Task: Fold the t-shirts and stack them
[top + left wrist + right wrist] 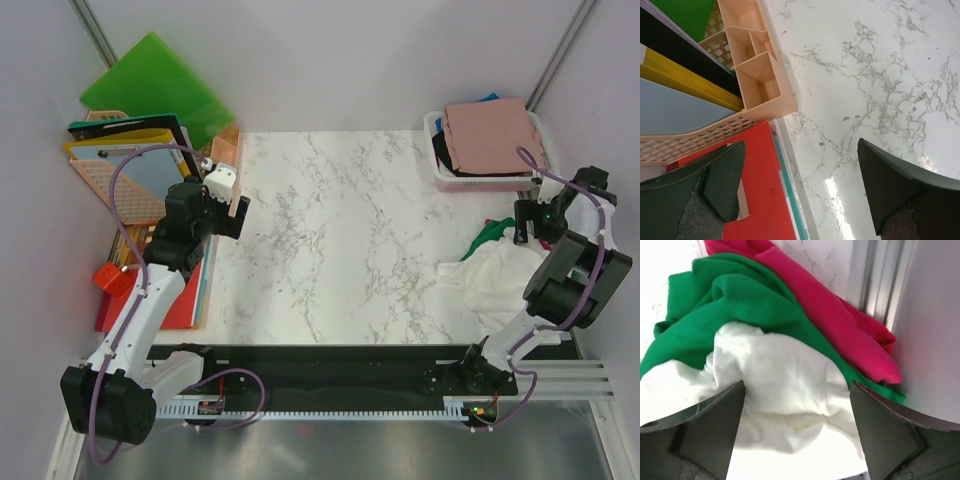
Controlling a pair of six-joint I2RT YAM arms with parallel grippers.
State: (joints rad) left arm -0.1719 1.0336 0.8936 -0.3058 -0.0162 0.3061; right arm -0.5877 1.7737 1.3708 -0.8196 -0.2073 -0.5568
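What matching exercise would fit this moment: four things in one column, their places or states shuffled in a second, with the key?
Things:
1. dusty pink folded t-shirt
2. crumpled white t-shirt
3. stiff green plastic folder
4. left gripper

Places or states:
A. open, over the left edge of the table, beside the peach plastic tray
B. leaning in the far left corner
C. on top of the white basket, far right
D. heaped with green cloth and red cloth, under the open right gripper

Pairs: 1-C, 2-D, 3-B, 4-A
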